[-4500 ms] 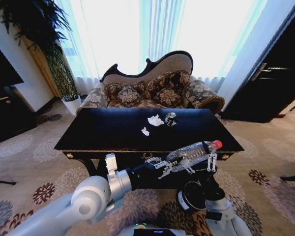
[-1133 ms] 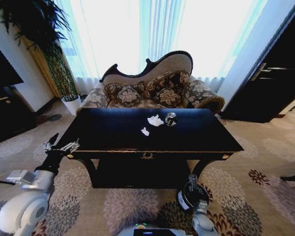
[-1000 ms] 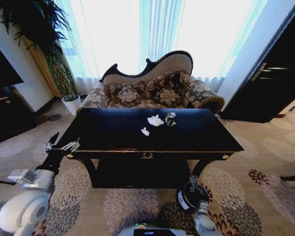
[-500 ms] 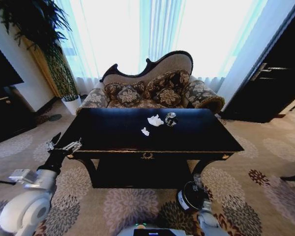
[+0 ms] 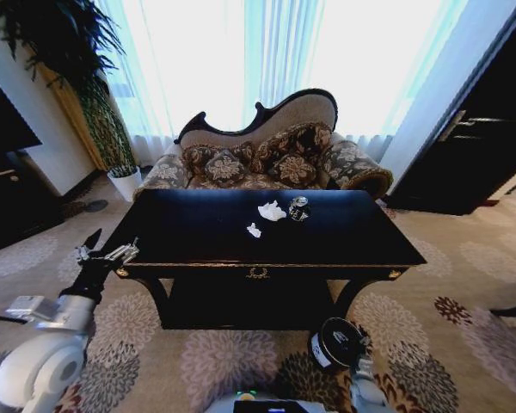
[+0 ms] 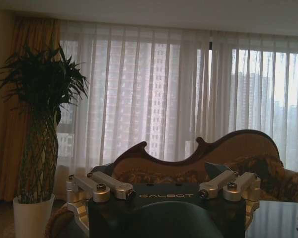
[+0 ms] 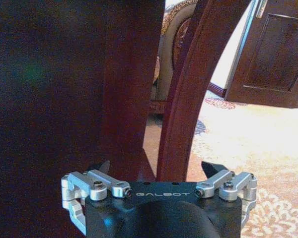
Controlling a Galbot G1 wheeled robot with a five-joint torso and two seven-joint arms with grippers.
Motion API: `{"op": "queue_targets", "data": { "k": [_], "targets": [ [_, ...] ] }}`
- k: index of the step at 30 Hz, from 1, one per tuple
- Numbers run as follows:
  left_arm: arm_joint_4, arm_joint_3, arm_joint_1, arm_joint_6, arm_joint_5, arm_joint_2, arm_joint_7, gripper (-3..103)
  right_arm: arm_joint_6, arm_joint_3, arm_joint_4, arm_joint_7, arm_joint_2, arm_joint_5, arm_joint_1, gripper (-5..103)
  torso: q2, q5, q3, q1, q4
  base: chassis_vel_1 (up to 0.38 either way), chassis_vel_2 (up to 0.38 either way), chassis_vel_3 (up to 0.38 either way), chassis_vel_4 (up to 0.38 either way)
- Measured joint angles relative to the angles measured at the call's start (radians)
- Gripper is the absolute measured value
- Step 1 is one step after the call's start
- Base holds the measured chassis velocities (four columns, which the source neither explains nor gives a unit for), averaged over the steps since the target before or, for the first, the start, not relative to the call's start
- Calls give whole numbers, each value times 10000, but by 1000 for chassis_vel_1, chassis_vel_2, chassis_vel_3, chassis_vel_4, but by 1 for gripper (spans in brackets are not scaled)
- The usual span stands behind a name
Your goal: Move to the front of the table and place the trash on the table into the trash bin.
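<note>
Black table w/ tissue wads, cup; bin below.

Strong daylight through sheer curtains behind the sofa — windows blown out to white. Glossy table reflects pale sheen at its far edge. Head view bends at the edges. Left wrist view dim, backlit — right wrist view soft, its near table leg dark.

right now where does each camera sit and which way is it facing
Head view: high, looking down at the table; left end effector off its left corner.
Left wrist view: behind the open left end effector, facing sofa and curtains.
Right wrist view: low, behind the open right end effector, facing a table leg.
Shared: the sofa.
</note>
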Motion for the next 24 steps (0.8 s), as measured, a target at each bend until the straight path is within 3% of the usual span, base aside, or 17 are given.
{"op": "queue_targets", "data": {
  "k": [10, 24],
  "targets": [
    [-88, -113, 63, -27, -48, -63, 308, 100, 812, 261, 2805, -80, 656, 305, -2247, 100, 0, -2, -1, 0, -2, 0, 0, 0, 0],
    [-90, -114, 67, -27, -39, -62, 314, 100, 1294, 488, 5934, 192, 1687, 921, -4943, 100, 1, -2, -1, -1, -2, 0, 0, 0, 0]
  ]
}}
